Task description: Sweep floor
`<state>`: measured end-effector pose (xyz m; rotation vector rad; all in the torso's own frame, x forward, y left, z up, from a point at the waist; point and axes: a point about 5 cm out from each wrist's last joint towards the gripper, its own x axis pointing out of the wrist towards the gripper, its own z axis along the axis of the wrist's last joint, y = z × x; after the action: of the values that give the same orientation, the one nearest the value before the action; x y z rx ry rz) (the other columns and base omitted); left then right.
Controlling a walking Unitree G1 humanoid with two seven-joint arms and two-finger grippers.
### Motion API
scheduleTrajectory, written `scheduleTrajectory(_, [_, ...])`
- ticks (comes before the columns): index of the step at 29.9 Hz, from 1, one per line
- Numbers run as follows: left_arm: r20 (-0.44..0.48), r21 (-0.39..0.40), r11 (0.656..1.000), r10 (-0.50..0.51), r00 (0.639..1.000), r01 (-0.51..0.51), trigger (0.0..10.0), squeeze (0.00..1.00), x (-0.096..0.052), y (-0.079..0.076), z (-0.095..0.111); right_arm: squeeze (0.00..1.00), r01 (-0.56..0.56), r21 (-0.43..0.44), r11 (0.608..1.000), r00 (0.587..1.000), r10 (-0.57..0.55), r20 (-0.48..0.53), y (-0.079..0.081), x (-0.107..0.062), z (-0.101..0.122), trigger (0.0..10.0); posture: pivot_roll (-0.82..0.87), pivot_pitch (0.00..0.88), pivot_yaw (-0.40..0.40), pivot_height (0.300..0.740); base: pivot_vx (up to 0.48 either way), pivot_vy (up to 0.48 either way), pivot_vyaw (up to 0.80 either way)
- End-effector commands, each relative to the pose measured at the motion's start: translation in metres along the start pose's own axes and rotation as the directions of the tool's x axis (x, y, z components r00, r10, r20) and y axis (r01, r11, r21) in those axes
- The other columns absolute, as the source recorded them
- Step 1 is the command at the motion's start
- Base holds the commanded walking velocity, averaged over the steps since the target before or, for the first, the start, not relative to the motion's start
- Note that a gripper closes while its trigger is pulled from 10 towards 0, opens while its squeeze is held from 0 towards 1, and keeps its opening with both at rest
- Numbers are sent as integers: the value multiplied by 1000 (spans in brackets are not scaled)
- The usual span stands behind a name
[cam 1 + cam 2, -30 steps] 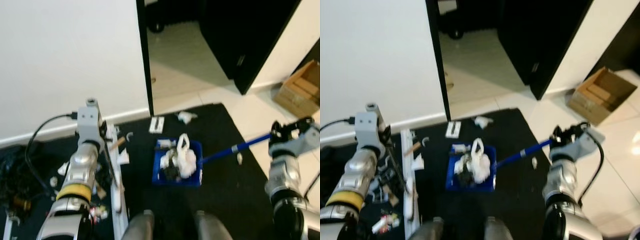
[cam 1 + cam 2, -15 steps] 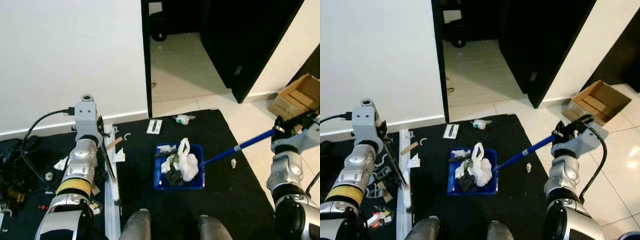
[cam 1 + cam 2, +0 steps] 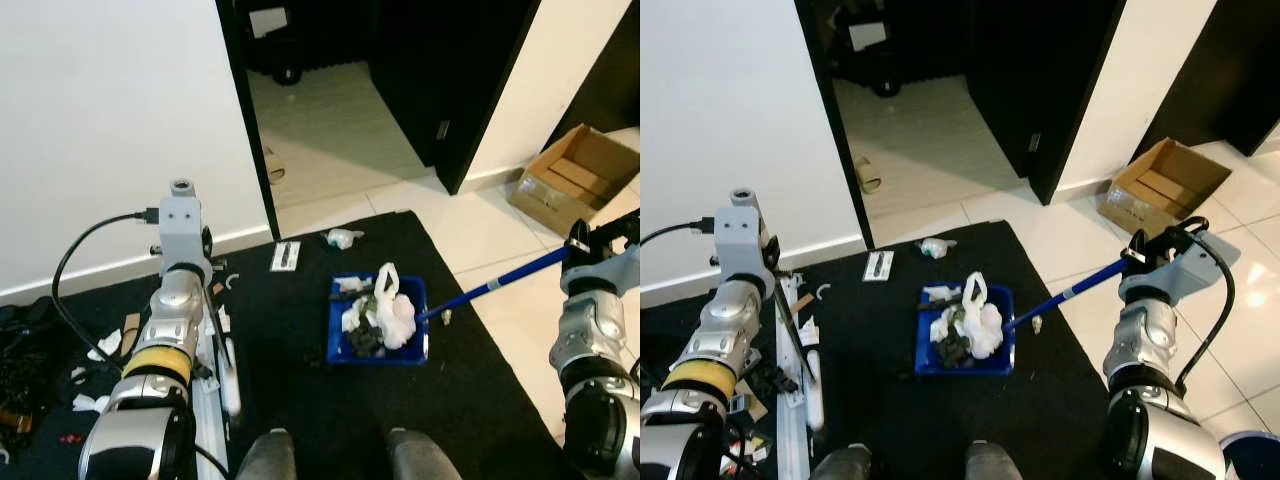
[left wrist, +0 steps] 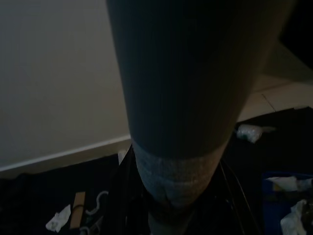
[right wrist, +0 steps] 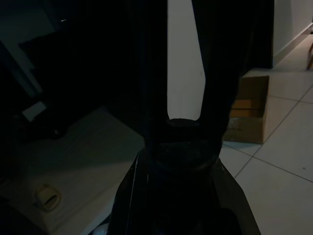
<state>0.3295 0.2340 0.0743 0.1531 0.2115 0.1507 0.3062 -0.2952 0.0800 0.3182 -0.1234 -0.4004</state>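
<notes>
A blue dustpan (image 3: 423,300) lies on the black mat (image 3: 300,330), heaped with white bags and dark scraps. Its long blue handle (image 3: 500,285) slants up to my right gripper (image 3: 580,245), which is shut on it at the right edge over the white tiles. My left gripper (image 3: 203,292) is shut on a thin black broom handle (image 3: 790,335) that runs down to a white broom head (image 3: 228,375) at the mat's left side. Crumpled white paper (image 3: 341,238), a white card (image 3: 285,256) and a small scrap (image 3: 447,317) lie loose on the mat.
An open doorway (image 3: 320,110) leads to a tiled room ahead. A cardboard box (image 3: 570,178) sits on the tiles at the right. Black cables (image 3: 20,340) and paper bits (image 3: 105,343) lie by the left wall. My feet (image 3: 265,455) stand at the mat's near edge.
The whole picture has shifted as the camera moved, bringing more doorway and the cardboard box into view. Both grippers keep their hold; the dustpan stays on the mat.
</notes>
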Motion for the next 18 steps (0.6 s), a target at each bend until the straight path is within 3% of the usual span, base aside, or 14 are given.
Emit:
scheduleTrajectory(1, [37,26,1000,5,999,-6,10000,0,2,6,7,0,5,6,1000,1000,-5,8,1,3,4,10000,59,47,6,740,0,0,0])
scheduleTrajectory(5, [115,26,999,-23,993,20,10000,0,6,6,22,0,26,4,1000,1000,-26,11,-4,3,5,10000,57,108,3,740,0,0,0])
scheduleTrajectory(13, [186,41,998,-49,981,42,10000,0,9,6,40,0,9,-22,1000,1000,-8,29,-5,2,7,10000,46,177,-3,740,0,0,0])
scheduleTrajectory(18, [324,30,998,-62,944,56,10000,0,10,11,67,0,-23,-28,999,997,25,73,-3,5,16,10000,50,250,1,740,0,0,0])
